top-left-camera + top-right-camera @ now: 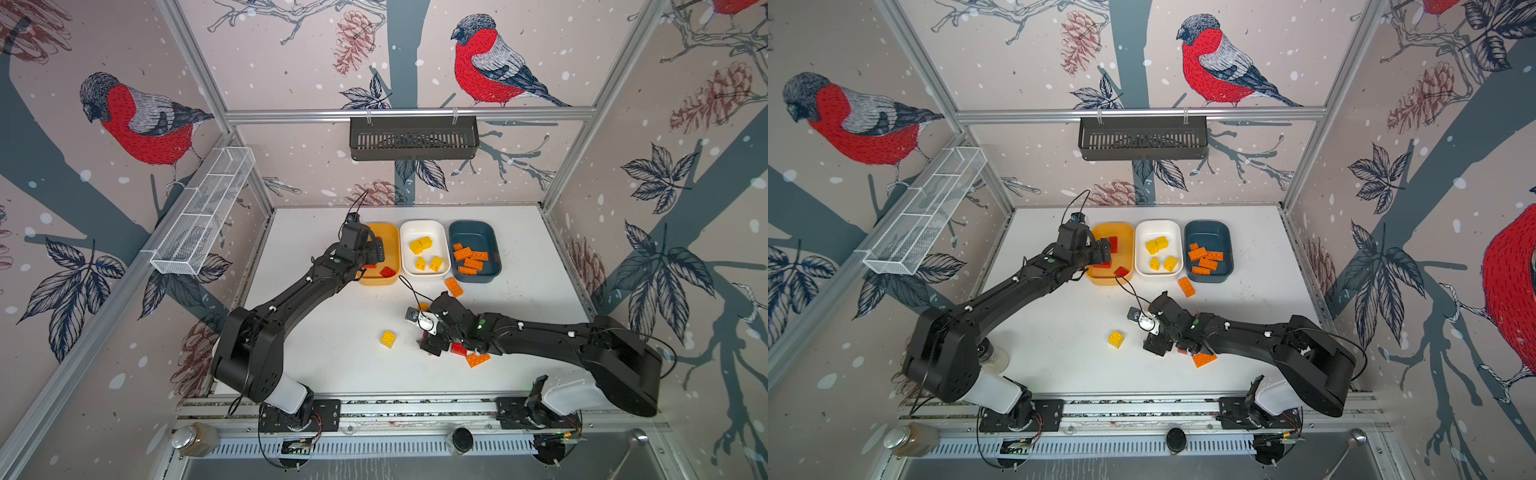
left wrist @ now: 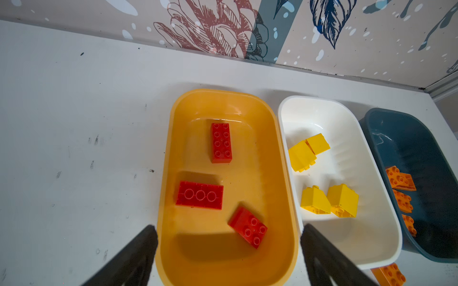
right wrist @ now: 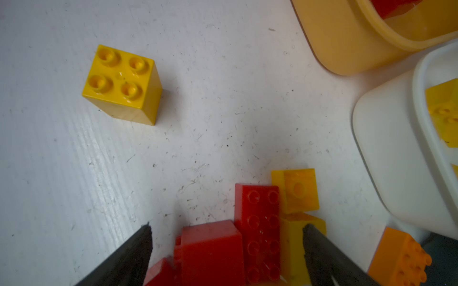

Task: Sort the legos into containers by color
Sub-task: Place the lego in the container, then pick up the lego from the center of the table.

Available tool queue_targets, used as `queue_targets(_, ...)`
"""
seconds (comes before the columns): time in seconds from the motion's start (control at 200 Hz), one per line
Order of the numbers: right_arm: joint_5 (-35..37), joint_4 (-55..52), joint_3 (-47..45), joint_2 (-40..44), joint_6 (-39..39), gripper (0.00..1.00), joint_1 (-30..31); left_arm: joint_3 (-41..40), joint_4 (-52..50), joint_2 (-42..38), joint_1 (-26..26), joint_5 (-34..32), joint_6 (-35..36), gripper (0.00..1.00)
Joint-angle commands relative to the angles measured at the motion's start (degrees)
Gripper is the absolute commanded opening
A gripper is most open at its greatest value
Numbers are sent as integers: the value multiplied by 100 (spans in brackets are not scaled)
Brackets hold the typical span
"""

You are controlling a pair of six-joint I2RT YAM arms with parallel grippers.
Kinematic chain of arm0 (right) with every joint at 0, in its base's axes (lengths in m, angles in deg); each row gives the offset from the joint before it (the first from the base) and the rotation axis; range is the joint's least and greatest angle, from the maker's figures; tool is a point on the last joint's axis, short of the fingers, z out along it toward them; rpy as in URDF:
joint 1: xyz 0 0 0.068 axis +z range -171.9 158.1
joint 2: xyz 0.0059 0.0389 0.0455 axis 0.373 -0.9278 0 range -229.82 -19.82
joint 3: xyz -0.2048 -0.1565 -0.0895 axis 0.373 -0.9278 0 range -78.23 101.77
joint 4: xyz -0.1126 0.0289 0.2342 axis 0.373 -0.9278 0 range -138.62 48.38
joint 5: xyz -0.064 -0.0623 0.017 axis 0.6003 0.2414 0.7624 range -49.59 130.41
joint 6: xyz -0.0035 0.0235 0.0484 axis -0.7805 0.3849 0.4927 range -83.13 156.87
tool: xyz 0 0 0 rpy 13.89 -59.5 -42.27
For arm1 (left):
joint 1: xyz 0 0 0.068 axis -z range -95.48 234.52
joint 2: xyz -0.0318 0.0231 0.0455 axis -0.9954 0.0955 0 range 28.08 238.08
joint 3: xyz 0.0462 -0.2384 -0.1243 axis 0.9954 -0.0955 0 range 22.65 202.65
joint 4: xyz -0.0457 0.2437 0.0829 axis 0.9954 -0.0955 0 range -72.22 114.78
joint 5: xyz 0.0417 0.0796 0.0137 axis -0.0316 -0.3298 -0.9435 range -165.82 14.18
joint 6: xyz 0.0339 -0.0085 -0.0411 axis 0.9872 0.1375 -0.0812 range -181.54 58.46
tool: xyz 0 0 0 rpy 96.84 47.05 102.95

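Red lego (image 3: 257, 222) is sitting between my spread right jaws, yellow-orange tray (image 1: 386, 232) lying at eleven o'clock; left jaws also spread.

Yellow-orange tray (image 2: 250, 178), red legos (image 2: 221, 143)

The right arm (image 1: 540, 336) hides most loose red legos (image 1: 458, 348).

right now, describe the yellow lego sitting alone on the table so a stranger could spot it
On the white table, look in front of the yellow-orange tray, toward the robot's bases. A square yellow brick stands there, four studs up. It sits alone; the other loose yellow bricks crowd against red ones under the right arm.
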State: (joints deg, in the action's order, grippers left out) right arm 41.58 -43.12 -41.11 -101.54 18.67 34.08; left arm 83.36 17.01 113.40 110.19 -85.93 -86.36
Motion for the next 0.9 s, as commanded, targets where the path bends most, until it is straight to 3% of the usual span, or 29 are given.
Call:
queue_targets(0.0,-75,-228,81,64,-123,95,33,-299,217,-375,-14,-32,-246,97)
queue_targets(0.28,87,-1016,162,626,-237,97,-20,-1184,642,-1193,-17,524,-509,97)
queue_targets(0.48,-186,-207,-48,1272,829,99,-775,-1465,706,-1315,-18,652,-620,97)
queue_targets(0.615,-188,-546,238,881,591,98,-1188,-1553,548,-1376,-18,598,-655,97)
queue_targets(0.895,-212,-1275,829,-161,-9,85,-1241,-1720,605,-1310,-18,479,-741,97)
